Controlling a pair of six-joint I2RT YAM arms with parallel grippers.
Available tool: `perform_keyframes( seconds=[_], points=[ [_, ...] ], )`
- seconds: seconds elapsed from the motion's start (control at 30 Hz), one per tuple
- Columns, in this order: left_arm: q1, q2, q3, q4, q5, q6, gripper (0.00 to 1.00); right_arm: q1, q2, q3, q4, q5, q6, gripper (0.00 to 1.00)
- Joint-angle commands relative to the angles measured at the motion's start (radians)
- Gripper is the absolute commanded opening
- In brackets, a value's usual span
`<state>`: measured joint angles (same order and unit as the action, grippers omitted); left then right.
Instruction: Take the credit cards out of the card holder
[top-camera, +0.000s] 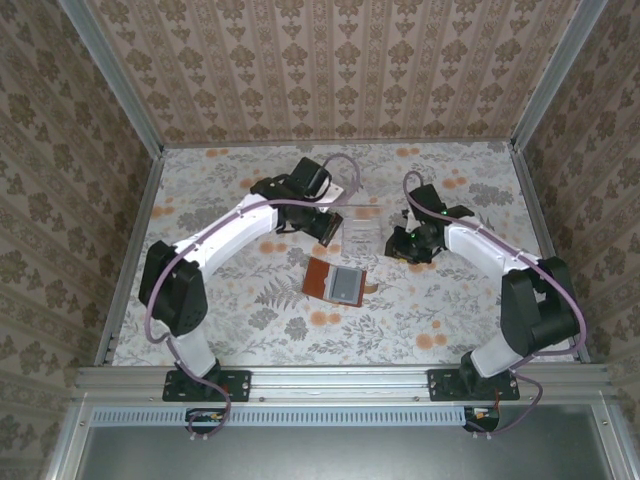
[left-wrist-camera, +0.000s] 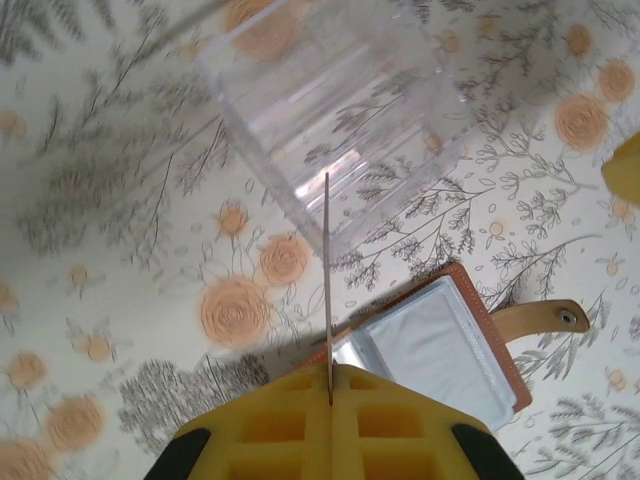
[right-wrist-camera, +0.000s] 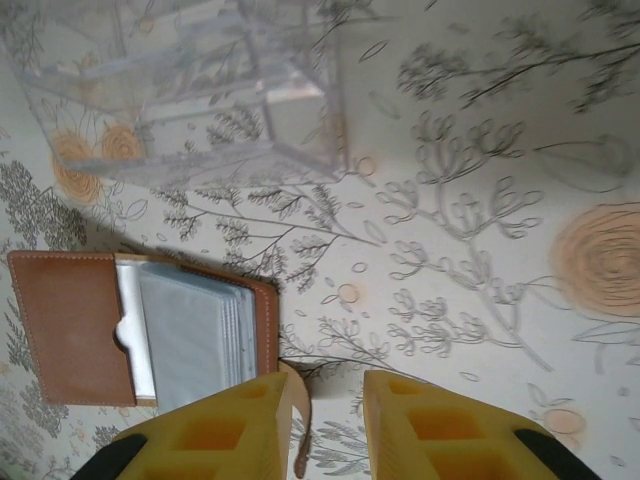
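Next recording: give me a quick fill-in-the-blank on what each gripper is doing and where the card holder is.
1. The left gripper is ___ on a credit card, seen edge-on.
2. The right gripper is ___, with a gap between its fingers.
3. The card holder lies unfolded on the ___.

Missing words: shut; open; table.

No readable text, label, brand, number or sign is showing in any view. The brown card holder (top-camera: 335, 281), the clear plastic tray (left-wrist-camera: 330, 110) and the floral table covering (top-camera: 440, 310) are displaying only plain surfaces or printed patterns.
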<state>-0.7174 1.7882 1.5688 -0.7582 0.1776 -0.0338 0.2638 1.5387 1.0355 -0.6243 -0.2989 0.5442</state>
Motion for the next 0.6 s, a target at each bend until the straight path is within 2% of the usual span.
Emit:
perform_keyframes(
  seconds=[0.0, 0.27, 0.37, 0.57],
  points=[
    [0.0, 0.072, 0.107, -0.114, 0.069, 0.258, 0.0, -0.038, -0.034, 0.031, -0.061, -0.01, -0.05, 0.26],
    [-0.029, 0.23, 0.338, -0.246, 0.098, 0.62, 0.0, -0.102, -0.049, 0.02, -0.072, -0.026, -0.083, 0.26],
    [-0.039, 0.3, 0.437, -0.305, 0.111, 0.708, 0.0, -0.118, -0.049, 0.014, -0.074, -0.032, -0.091, 0.26],
    [-0.052, 0.463, 0.666, -0.417, 0.056, 0.798, 0.0, -0.145, -0.046, 0.0, -0.072, -0.039, -0.103, 0.26]
  ],
)
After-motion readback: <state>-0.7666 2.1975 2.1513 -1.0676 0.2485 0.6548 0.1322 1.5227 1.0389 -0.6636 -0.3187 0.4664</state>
